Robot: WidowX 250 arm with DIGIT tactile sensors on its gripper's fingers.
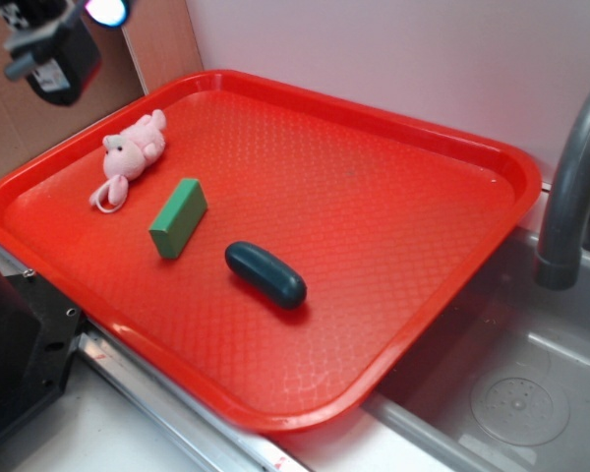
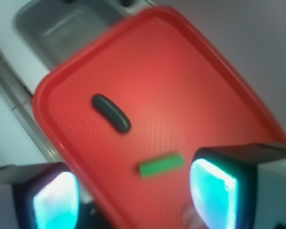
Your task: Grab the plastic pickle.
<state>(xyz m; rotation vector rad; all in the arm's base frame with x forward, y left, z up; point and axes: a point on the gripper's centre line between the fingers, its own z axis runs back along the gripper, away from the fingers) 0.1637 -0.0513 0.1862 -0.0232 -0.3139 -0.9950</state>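
Well apart from the gripper (image 2: 136,198), whose fingers (image 2: 214,188) stand spread and empty, the glossy dark teal oblong plastic pickle (image 2: 111,113) lies flat on the red textured tray (image 2: 181,71), beyond a light green rectangular block (image 2: 162,165).

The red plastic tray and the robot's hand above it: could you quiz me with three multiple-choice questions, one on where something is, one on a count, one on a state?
1. Where does the dark teal-green oblong plastic pickle lie?
A. in the sink
B. on the red plastic tray
C. on the pink plush toy

2. How many loose things rest on the tray?
A. one
B. three
C. five

3. The robot's hand is:
A. open, holding nothing
B. shut on the pickle
C. shut on the block

Answers: 1 B, it lies on the tray's floor beside the light green rectangular block. 2 B, pickle, block and pink plush toy. 3 A, the wrist view shows its fingers apart, far above the pickle.
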